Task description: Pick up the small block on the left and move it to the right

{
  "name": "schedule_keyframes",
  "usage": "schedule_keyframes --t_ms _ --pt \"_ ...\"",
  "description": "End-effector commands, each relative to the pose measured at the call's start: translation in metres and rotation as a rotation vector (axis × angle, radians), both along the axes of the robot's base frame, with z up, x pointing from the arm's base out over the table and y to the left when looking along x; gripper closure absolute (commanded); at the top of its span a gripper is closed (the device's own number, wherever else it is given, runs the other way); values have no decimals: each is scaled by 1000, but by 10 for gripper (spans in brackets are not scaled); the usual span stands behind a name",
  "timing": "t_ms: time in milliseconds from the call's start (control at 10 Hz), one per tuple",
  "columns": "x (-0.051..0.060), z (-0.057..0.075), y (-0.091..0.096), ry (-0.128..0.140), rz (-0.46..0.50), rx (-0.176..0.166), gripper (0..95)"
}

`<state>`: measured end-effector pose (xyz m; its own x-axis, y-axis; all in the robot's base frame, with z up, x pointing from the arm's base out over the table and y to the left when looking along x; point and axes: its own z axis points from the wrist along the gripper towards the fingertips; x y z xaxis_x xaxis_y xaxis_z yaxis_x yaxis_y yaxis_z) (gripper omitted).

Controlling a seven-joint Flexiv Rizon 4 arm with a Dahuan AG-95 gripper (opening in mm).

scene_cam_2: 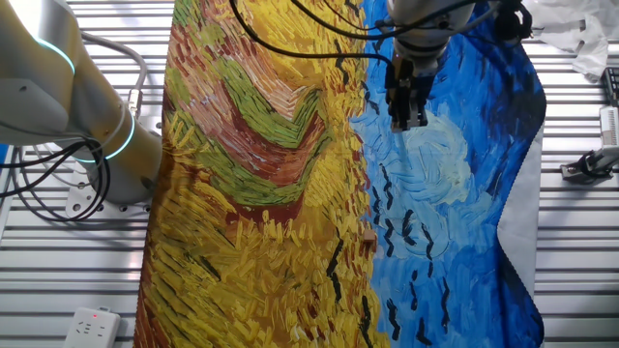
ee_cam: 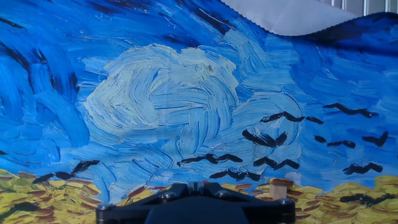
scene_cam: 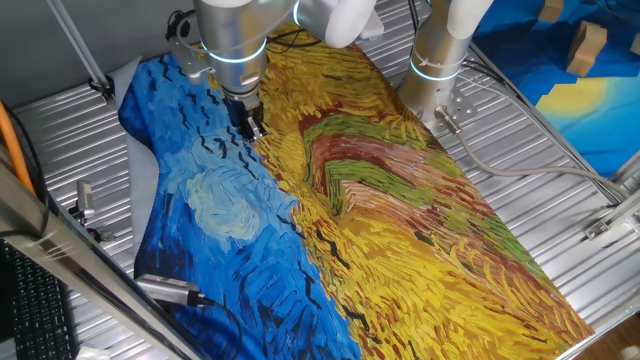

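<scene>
- Nearest the hand camera is the black mount (ee_cam: 193, 205) of the pincer (scene_cam_2: 406, 121), filling the bottom edge of that view. The fingertips themselves are at the bottom centre of its frame.
- Just past the mount, low and right of centre, stands the small block (ee_cam: 279, 188). It is pale wood and sits on the seam where the painted cloth (scene_cam_2: 251, 193) turns from blue to yellow.
- In the other fixed view the block (scene_cam_2: 370, 237) is a small tan speck on that same seam. It lies apart from the pincer, which hangs above the pale swirl on the blue half.
- Pincer state: it holds nothing, and the fingers look close together, but I cannot tell how wide the gap is.
- The relation that matters is that the block lies off to the side of the fingers, toward the yellow half and along the row of black bird strokes, not beneath them. The pincer likely needs a sideways shift before any descent.
- The block looks roughly cubic, so I cannot make out a clear long axis.
- The cloth covers the ribbed metal table (scene_cam: 560, 140).
</scene>
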<state>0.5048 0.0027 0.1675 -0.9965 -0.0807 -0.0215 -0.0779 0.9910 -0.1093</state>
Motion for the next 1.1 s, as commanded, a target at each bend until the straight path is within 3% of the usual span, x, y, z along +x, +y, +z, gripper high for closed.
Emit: schedule_keyframes --t_ms 100,1100 --pt "0 0 0 0 1 0 950" --pt "0 0 0 -4 -17 1 950"
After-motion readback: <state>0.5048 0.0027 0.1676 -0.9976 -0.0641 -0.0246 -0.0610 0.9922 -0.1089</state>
